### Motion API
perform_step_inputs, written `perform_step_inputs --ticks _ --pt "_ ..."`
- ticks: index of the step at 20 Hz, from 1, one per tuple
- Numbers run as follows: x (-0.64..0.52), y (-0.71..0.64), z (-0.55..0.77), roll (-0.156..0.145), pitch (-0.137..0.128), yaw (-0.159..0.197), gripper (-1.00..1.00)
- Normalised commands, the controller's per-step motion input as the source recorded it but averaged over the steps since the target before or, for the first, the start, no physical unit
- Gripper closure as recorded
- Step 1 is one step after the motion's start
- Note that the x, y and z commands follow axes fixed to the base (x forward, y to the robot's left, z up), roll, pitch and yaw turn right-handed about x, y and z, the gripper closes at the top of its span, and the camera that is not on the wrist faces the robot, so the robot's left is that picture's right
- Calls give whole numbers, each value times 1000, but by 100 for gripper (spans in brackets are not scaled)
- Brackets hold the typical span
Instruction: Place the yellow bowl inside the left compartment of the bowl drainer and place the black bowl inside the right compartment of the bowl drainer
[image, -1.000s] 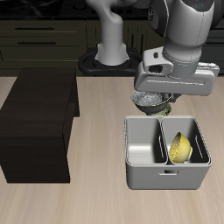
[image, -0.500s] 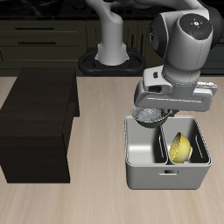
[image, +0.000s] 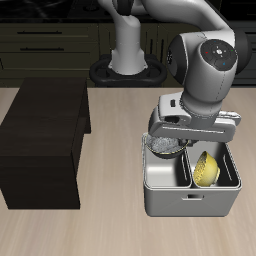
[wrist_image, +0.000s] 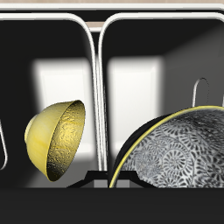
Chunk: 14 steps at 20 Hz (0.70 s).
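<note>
Half of the task can be judged done: nearest the table's front edge, the grey metal rectangular bowl drainer (image: 190, 196), a rounded-corner tub split by a middle wall into two deep wells with a small handle at its front, already holds the small glossy golden-yellow bowl (image: 206, 170) in its left compartment. That yellow bowl (wrist_image: 56, 137) is seen tipped on its edge against the well's wall, its mottled, patterned inner surface catching the light. The drainer's smooth, pale walls (wrist_image: 98, 79) are shown with thin bright rims in the wrist view. The other half is judged unfinished but close: the silvery-grey speckled black bowl (image: 164, 148), round and finely patterned (wrist_image: 179, 157) with a thin yellowish rim line, is carried by the two-finger gripper (image: 167, 146), which is clamped on it, and is held just above the back of the right compartment, not yet lowered into it. What remains is the lowering and the release. Farther off, a dark blocky cabinet-like box (image: 45, 140) stands on the pale wood-grain table (image: 110, 230).
</note>
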Motion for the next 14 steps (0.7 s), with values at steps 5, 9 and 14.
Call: perform_step_inputs --ticks 5,9,14 --pt "-42 -33 -99 -13 13 21 -100" --pt "-35 -34 2 -11 17 -9 -100" --pt "-83 -35 127 -1 -20 7 -100"
